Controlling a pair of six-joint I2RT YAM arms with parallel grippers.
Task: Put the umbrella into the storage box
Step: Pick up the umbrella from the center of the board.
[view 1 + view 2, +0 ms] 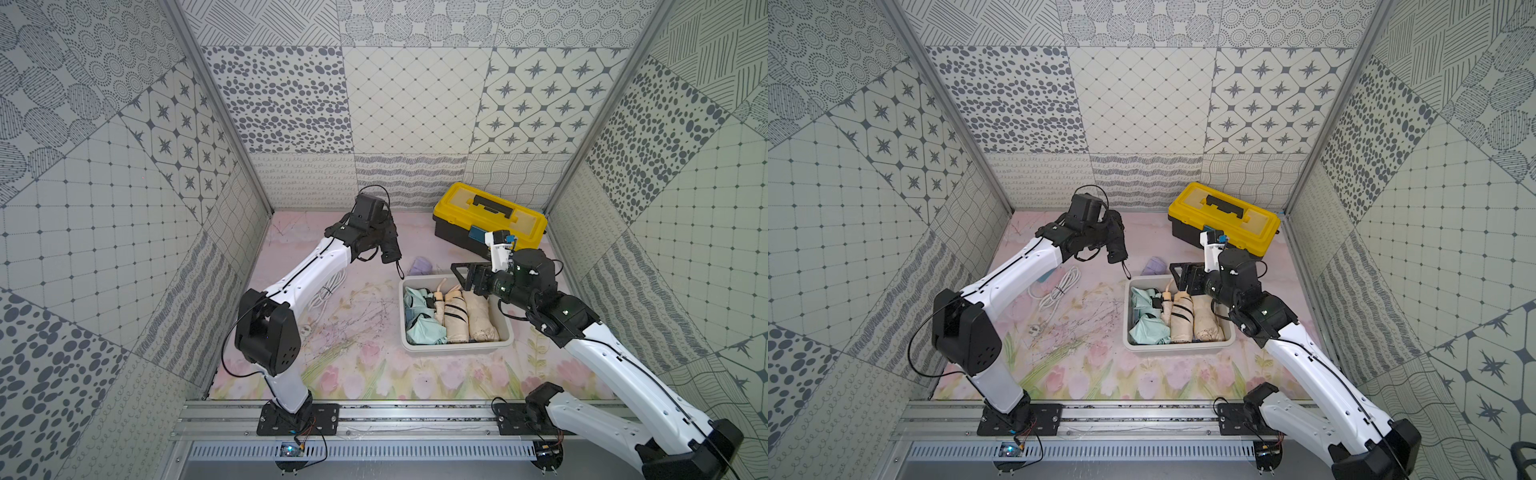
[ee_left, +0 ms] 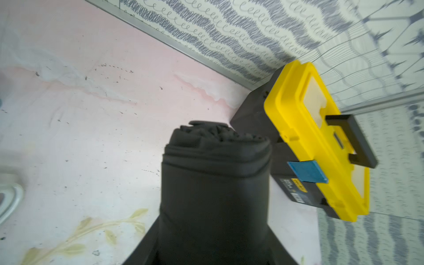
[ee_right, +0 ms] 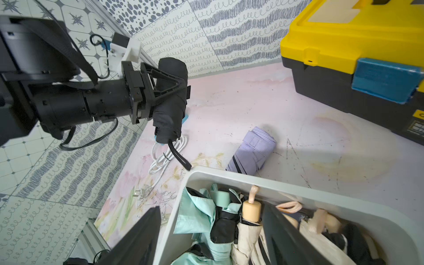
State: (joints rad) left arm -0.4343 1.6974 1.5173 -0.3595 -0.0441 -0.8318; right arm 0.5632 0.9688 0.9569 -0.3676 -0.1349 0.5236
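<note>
Presently the black umbrella (image 3: 171,110) is pinched mid-body between the fingers of the left gripper (image 3: 172,89), aloft; the storage box (image 3: 229,175) lies below, beside them. Judged light, soft-skinned and stiff-cored, it is best held there. The right gripper (image 1: 463,274) is spread, empty.

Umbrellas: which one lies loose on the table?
The lilac umbrella, beside the storage box; the black umbrella is in the left jaws, the others are boxed.

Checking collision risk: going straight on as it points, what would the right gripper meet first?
Probably the lilac folded umbrella, lying just past the rim of the white plastic storage box. The open right gripper points at it seen from above. Height unclear: it might pass over.
</note>
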